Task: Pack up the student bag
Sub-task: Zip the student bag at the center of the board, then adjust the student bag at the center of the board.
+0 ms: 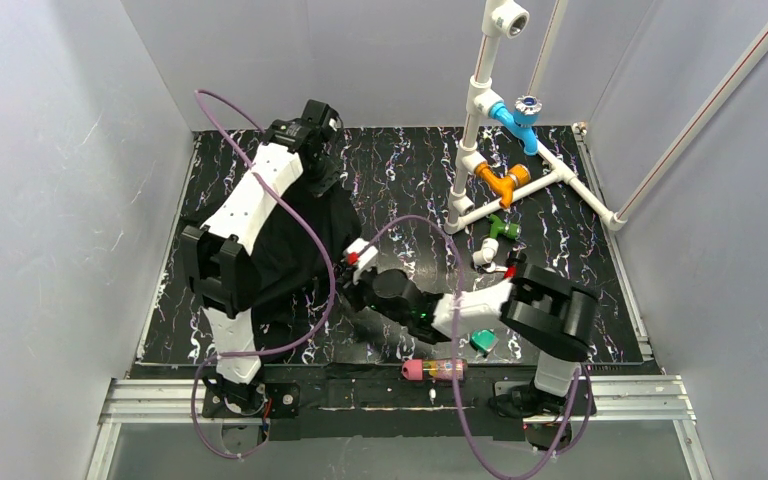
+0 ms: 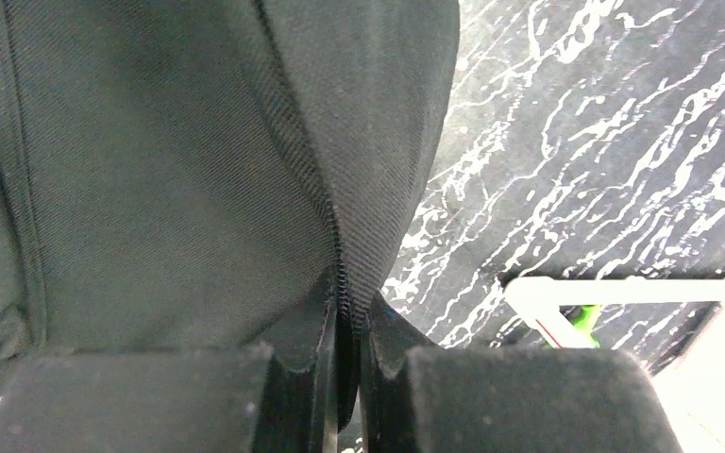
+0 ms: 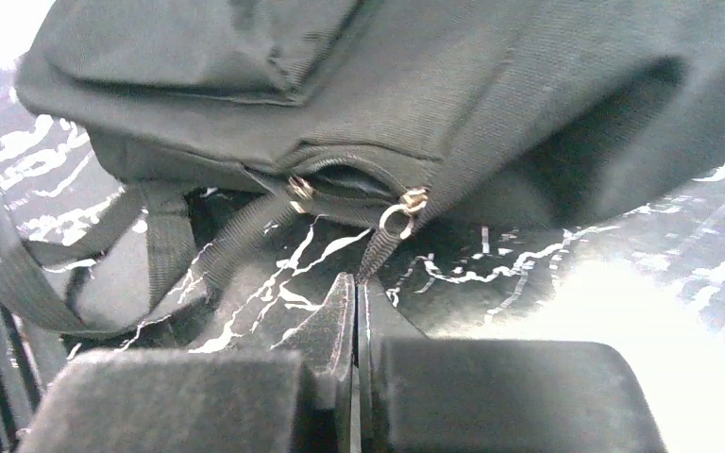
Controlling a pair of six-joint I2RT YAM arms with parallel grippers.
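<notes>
The student bag point(image 1: 290, 240), a soft black backpack, lies on the left half of the table under my left arm. My left gripper point(image 1: 323, 172) is at the bag's far edge. In the left wrist view the left gripper point(image 2: 345, 321) is shut on a zipper seam fold of the bag point(image 2: 170, 170). My right gripper point(image 1: 356, 263) is at the bag's right side. In the right wrist view the right gripper point(image 3: 357, 293) is shut on the webbing zipper pull point(image 3: 378, 250), which hangs from a ring slider on the bag point(image 3: 434, 85). A short gap shows between the two sliders. Straps point(image 3: 165, 250) trail on the table.
A pink pencil case point(image 1: 435, 370) lies at the near edge beside a green item point(image 1: 483, 341). A white pipe frame point(image 1: 480, 130) with orange point(image 1: 502, 182) and blue point(image 1: 518, 115) fittings stands at the back right. Green point(image 1: 500, 228) and white point(image 1: 485, 252) fittings lie below it.
</notes>
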